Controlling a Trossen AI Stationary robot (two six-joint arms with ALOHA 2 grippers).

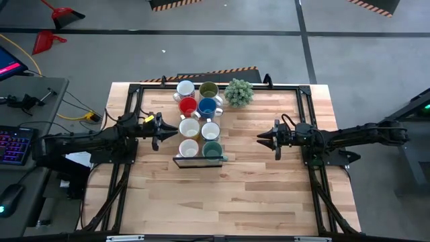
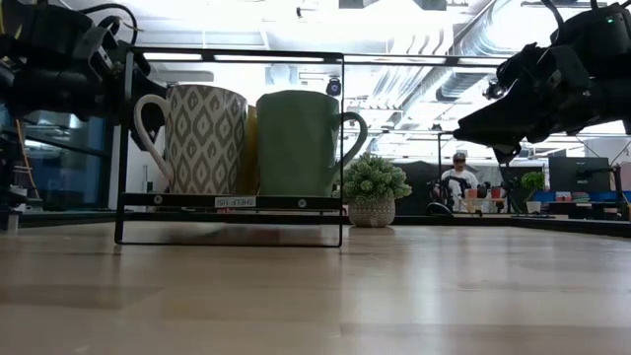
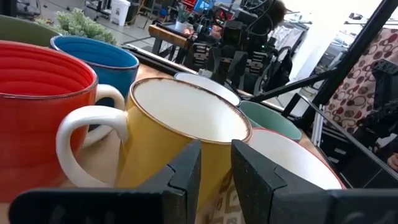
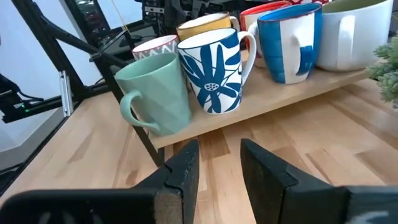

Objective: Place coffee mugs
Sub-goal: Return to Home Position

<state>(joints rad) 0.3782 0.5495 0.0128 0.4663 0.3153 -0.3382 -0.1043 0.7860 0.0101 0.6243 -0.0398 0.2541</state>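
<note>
Eight coffee mugs stand upright in two rows on a wooden shelf with a black frame (image 1: 200, 161) at the table's middle. From far to near they are white (image 1: 185, 88) and olive (image 1: 208, 89), red (image 1: 188, 105) and blue (image 1: 207, 106), yellow-sided (image 1: 190, 126) and blue-flowered white (image 1: 210, 130), patterned white (image 1: 189, 148) and teal (image 1: 212, 149). My left gripper (image 1: 173, 131) is slightly open and empty, level, just left of the yellow-sided mug (image 3: 186, 124). My right gripper (image 1: 261, 138) is slightly open and empty, right of the shelf, pointing at the blue-flowered white mug.
A small green potted plant (image 1: 238, 92) stands at the far side, right of the olive mug. Black frame rails (image 1: 134, 107) run along the table's left, right and far edges. Bare wood (image 1: 222, 202) lies on the near side of the shelf.
</note>
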